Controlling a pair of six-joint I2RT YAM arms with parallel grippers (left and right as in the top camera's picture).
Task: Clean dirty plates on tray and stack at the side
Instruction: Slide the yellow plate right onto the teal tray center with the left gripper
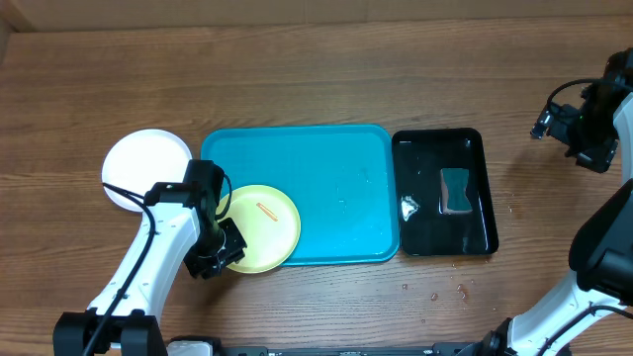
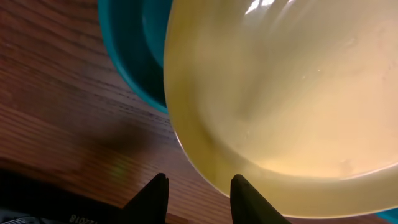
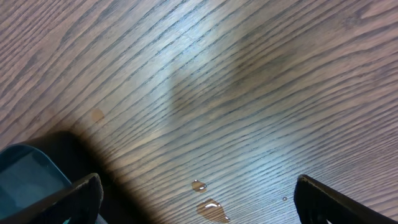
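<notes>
Your left gripper (image 1: 220, 255) sits with jaws narrowly parted at the rim of the yellow plate (image 1: 262, 229), which overhangs the tray's (image 1: 326, 163) near-left corner, likely for an edge pickup; your right gripper (image 3: 199, 182) hangs wide open, well aside.

The yellow-green plate (image 2: 280, 93) fills 12 to 4 o'clock, overlapping the turquoise tray (image 2: 134, 56) at its rounded corner at 11. Wooden table (image 2: 62, 106) lies at 9. At 6, the left gripper (image 2: 198, 190) has its fingers slightly apart with bare table and the plate's rim between them.
</notes>
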